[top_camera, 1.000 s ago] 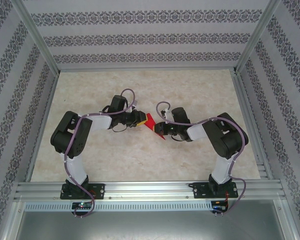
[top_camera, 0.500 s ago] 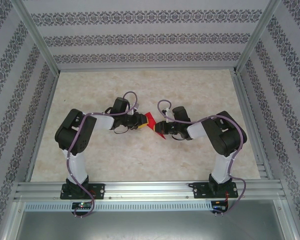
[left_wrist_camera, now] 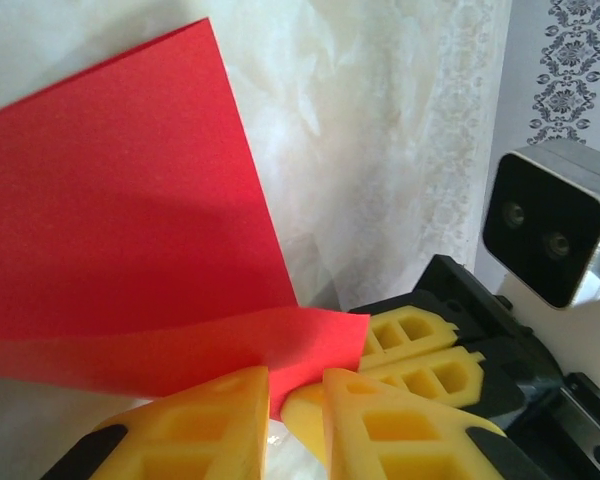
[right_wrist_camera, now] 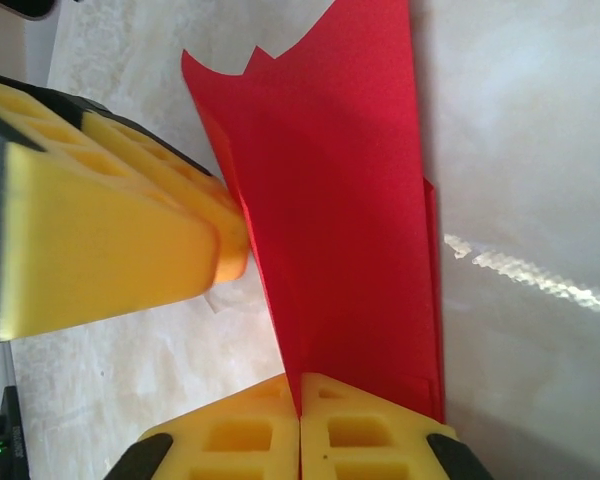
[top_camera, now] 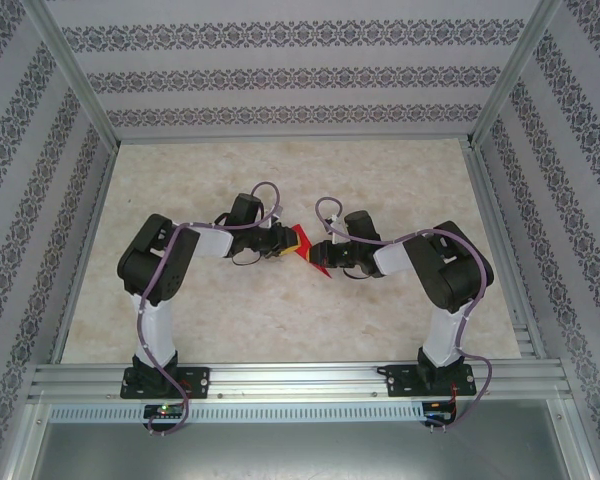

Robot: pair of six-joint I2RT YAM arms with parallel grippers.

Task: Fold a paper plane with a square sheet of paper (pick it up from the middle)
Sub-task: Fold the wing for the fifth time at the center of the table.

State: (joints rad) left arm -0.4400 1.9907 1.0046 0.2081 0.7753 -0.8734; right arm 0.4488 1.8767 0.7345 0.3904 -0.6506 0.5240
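**A:** How was the right claw [right_wrist_camera: 300, 392] found?

**B:** It was seen pressed shut. Its two yellow fingers [right_wrist_camera: 380, 440] were laid flat against each other, and the sheet of paper [right_wrist_camera: 340, 220] was clamped in the seam between them. The red sheet was seen rising straight ahead of the fingertips, stood on edge. A second layer was shown along its right side.

**A:** And the left claw [left_wrist_camera: 295, 385]?

**B:** A narrow gap was left between its fingertips. A folded-over flap of the sheet was laid just ahead of them, and one corner of that flap was found dipping into the gap. Whether the corner was actually pinched could not be told.

**A:** Where was the sheet placed relative to the two claws?

**B:** It was held between them, over the marbled table [left_wrist_camera: 380, 150]. From overhead the claws were seen pointed at each other, with the red paper bridging the short space between their tips. The larger part of the sheet was spread ahead and to the left of the left claw. To its right, just beside the flap's corner, the right claw's fingers were seen, with a wrist camera [left_wrist_camera: 552, 232] mounted behind them.

**A:** Was contact seen between the claws?

**B:** They were set close together, but touching could not be made out.
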